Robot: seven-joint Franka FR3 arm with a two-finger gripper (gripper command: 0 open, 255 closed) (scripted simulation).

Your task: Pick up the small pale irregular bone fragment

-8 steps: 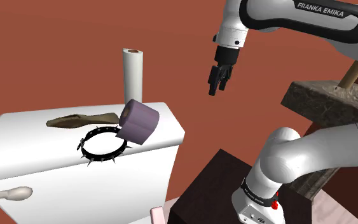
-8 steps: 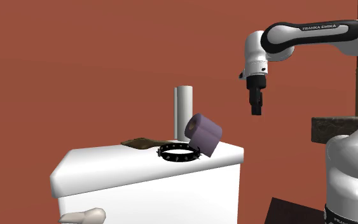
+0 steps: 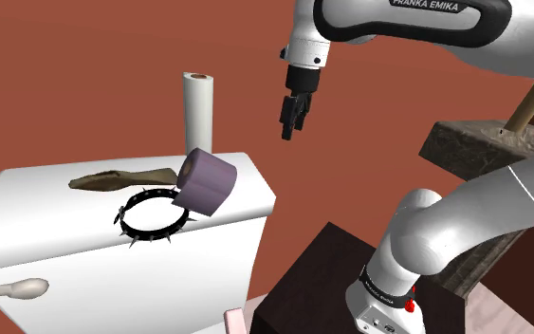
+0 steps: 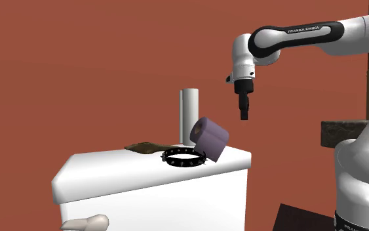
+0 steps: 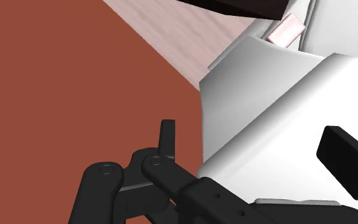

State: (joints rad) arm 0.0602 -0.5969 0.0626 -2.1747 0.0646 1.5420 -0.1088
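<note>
A flat, tan-brown irregular bone fragment [image 3: 122,177] lies on the white tank top [image 3: 46,213], at its back edge, left of the purple roll in the shoulder view. It is also on the tank in the second exterior view, bone fragment [image 4: 146,147]. My gripper [image 3: 290,125] hangs in the air above and to the right of the tank's right end, pointing down, well clear of the fragment. From the other side the gripper [image 4: 244,113] is level with the white tube's top. In the wrist view the gripper [image 5: 257,149] is open, fingers apart with nothing between them.
A purple roll [image 3: 204,181] leans on a black spiked collar [image 3: 151,218] between gripper and fragment. An upright white tube [image 3: 198,109] stands behind them. A pale handle-like piece [image 3: 13,288] sticks out of the tank's front. The dark stand [image 3: 322,275] sits at the lower right.
The gripper has moved toward the shoulder view's left and slightly up, closer to the tank's right end. The things on the tank have not moved.
</note>
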